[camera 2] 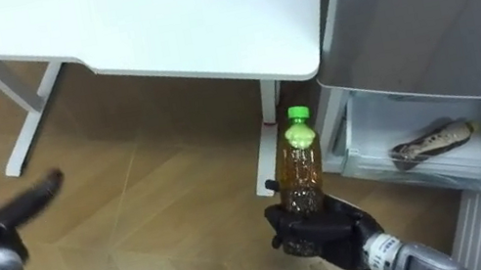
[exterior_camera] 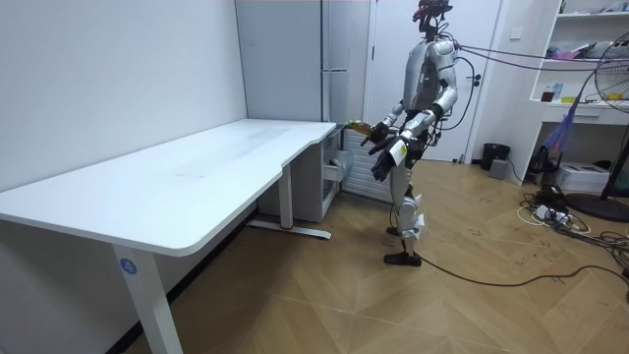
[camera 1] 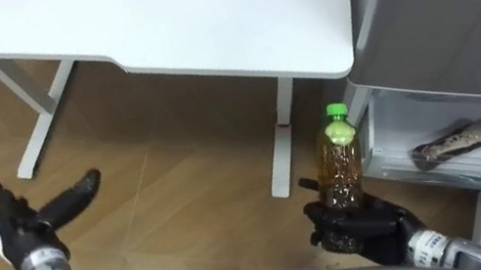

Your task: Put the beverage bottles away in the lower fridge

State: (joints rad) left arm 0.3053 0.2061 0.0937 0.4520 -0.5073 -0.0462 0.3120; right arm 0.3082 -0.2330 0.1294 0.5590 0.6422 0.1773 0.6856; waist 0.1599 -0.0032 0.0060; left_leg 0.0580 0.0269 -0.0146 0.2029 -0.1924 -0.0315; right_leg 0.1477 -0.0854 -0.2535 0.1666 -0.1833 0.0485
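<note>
Bottle (camera 1: 338,159) upright, right hand (camera 1: 358,225) fingers grasping it, near the open fridge drawer (camera 1: 447,181) edge; left hand (camera 1: 22,233) fingers released.

A white desk (camera 1: 151,22) stands on wooden floor (camera 1: 161,189), a fan (exterior_camera: 611,74) well apart.

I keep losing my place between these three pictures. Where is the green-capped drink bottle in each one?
Left eye view: the bottle is lower right of centre, upright in the right hand, beside the open fridge drawer.
Right eye view: the bottle is low, just right of centre.
Room view: the bottle is a small yellowish spot above centre, near the fridge.
Shared landmark: the white desk, whose end meets the fridge.
</note>
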